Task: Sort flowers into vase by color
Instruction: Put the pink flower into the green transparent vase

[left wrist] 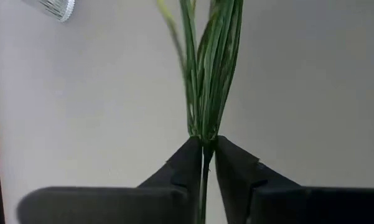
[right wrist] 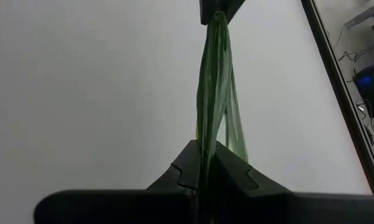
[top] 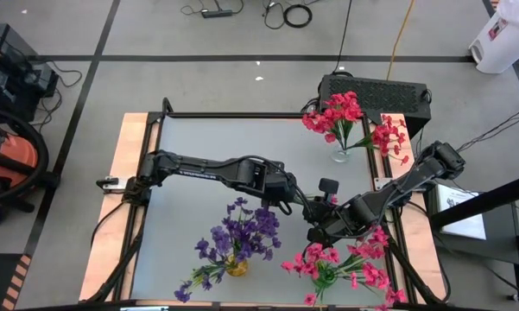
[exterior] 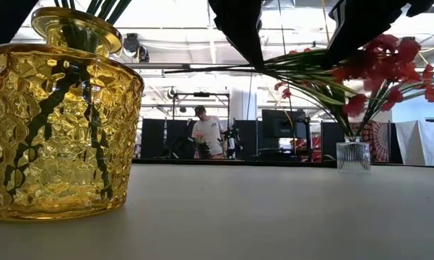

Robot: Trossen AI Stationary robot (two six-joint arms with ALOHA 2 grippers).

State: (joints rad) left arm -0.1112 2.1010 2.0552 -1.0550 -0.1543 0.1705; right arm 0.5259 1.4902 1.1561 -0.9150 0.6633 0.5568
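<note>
Both arms are meeting just right of the table's middle in the high view, and they are gripping the same flower sprig between them. The left gripper (left wrist: 203,158) is pinching the green stem (left wrist: 206,74) between nearly closed fingers, with the leaves fanning toward the top of its wrist view. The right gripper (right wrist: 202,163) is clamped tight on the same bundle of green (right wrist: 215,87), and the other arm's fingertips are showing at the top edge of that picture, so this looks to me like a hand-over in mid-air. Which colour the blossom is, I cannot tell; it is partly hiding under the arms.

As for progress, most of the sorting seems done. I am counting three vases. The yellow vase (top: 237,267) at the lower middle of the high view is holding the purple flowers (top: 240,231). A vase at the lower right, hidden beneath its blooms, is carrying pink flowers (top: 345,263). The clear glass vase (top: 340,155) at the upper right is holding red flowers (top: 338,112), with more red blossoms (top: 390,138) just beside it. No loose sprigs are lying on the table (top: 207,138), so the one in hand appears to be the last to place.
</note>
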